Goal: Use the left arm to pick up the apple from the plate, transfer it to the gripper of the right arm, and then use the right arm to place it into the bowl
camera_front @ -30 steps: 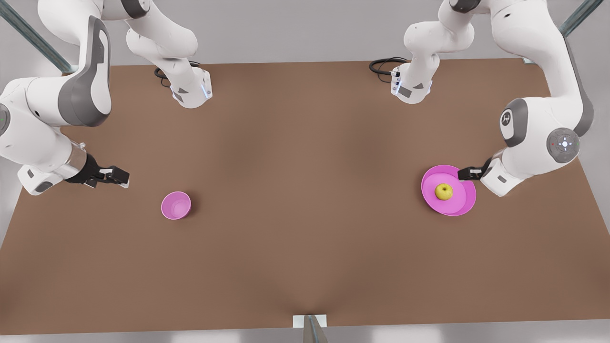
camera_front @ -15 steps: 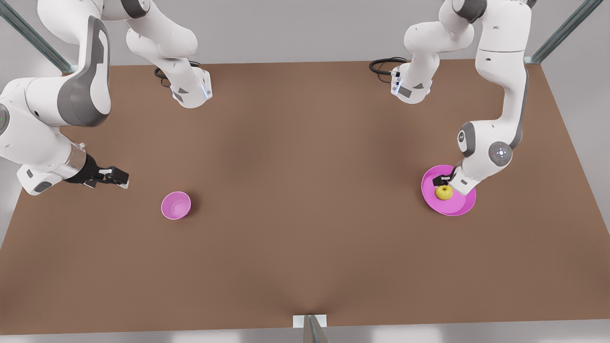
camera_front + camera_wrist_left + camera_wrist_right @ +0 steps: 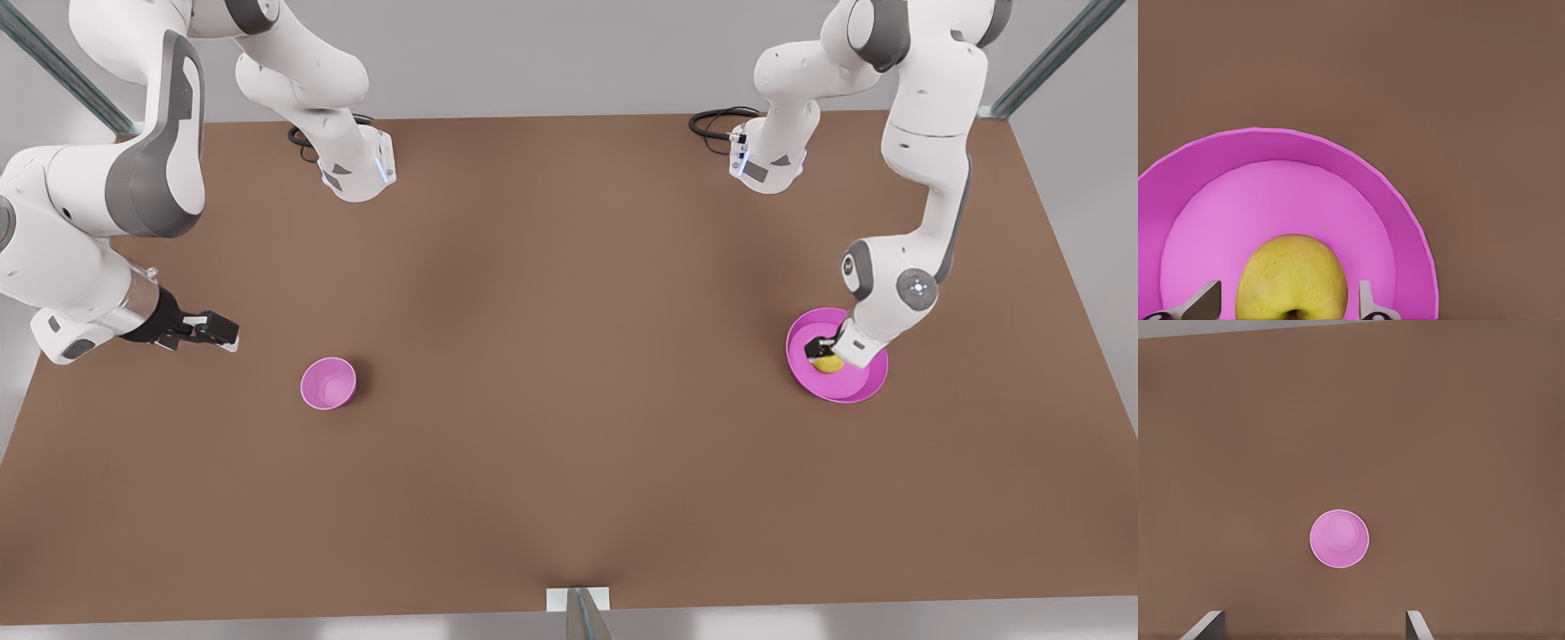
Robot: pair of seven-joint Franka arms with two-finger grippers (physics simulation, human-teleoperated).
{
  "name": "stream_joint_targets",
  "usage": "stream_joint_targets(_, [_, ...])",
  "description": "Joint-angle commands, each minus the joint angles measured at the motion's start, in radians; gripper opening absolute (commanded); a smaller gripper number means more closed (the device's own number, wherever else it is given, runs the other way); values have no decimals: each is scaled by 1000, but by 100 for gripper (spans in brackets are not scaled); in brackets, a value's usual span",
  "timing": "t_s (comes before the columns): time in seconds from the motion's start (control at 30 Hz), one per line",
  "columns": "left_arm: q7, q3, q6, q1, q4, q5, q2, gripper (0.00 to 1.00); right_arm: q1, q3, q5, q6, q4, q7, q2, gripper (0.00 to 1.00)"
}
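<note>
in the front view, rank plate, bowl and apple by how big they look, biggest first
1. plate, widest by far
2. bowl, roughly half the plate's width
3. apple, smallest, though the left gripper covers part of it

All three rest at table level, so the ranking looks fair.

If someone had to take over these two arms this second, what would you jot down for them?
Left gripper: low over the plate, fingers open on either side of the apple, not closed on it.
Right gripper: waiting open above the table at the front view's left, with the bowl nearby and nothing in it.
Done: the left arm has reached the apple, which sits on the plate.
Left: grip, lift, hand over to the right gripper, drop in the bowl.
</note>
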State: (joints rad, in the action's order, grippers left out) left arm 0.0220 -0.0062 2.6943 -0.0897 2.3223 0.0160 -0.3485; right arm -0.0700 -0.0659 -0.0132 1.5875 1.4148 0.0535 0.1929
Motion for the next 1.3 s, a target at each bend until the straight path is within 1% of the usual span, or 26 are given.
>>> stream_joint_targets(0.0, [15, 0, 64, -2, -1, -2, -14, 100, -1, 0, -1, -3, 0, -3, -1, 100])
stream_joint_targets(0.23, [15, 0, 76, -7, 0, -1, -37, 99, 4, -2, -1, -9, 0, -4, -3, 100])
stream_joint_targets(0.3, [15, 0, 76, -7, 0, -1, -37, 92, 6, -3, 1, -11, -2, -6, -3, 100])
stream_joint_targets(0.33, [15, 0, 76, -7, 0, -1, -37, 86, 4, -2, -1, -12, -2, -4, -3, 100])
stream_joint_targets(0.4, [15, 0, 76, -7, 0, -1, -38, 82, 3, -2, -1, -12, 1, 5, -1, 100])
stream_joint_targets(0.47, [15, 0, 76, -7, 0, -1, -38, 79, 3, -2, -1, -12, 3, 9, -1, 100])
stream_joint_targets(0.67, [15, 0, 76, -7, 0, -1, -56, 78, -1, 0, -1, -12, 4, 9, -1, 100])
stream_joint_targets(0.83, [15, 0, 76, -7, 0, -1, -66, 73, -4, 0, -1, -12, 4, 5, -1, 100])
stream_joint_targets(0.93, [25, -1, 75, -7, 0, -1, -52, 70, -4, 0, -1, -12, 4, 6, -1, 100])
stream_joint_targets(0.97, [35, -1, 70, -7, -1, -1, -27, 70, -2, 0, -1, -12, 4, 8, -1, 100])
stream_joint_targets(1.03, [36, -11, 9, 1, -15, -2, 22, 70, -2, 0, -1, -12, 4, 6, -1, 100])
stream_joint_targets(1.07, [42, -26, -89, -1, -55, -2, 51, 70, -2, 0, -1, -12, 6, 6, -1, 100])
stream_joint_targets(1.1, [42, -61, -233, -1, -138, 7, 72, 70, -2, 0, -1, -12, 4, 8, -1, 100])
stream_joint_targets(1.13, [55, -90, -431, -1, -282, 113, 72, 70, 4, -2, -1, -11, 4, 5, -1, 100])
stream_joint_targets(1.17, [117, -112, -557, -1, -392, 222, 68, 70, 6, -2, -28, -11, 4, 3, -1, 100])
stream_joint_targets(1.2, [234, -117, -567, 8, -402, 327, 71, 70, 10, -3, -163, -11, 7, 12, 0, 100])
stream_joint_targets(1.23, [393, -147, -567, 15, -403, 456, 66, 70, 13, -23, -326, 2, 10, 9, 25, 100])
stream_joint_targets(1.27, [530, -184, -568, 18, -405, 533, 63, 69, 13, -29, -448, 57, 10, -1, 60, 100])
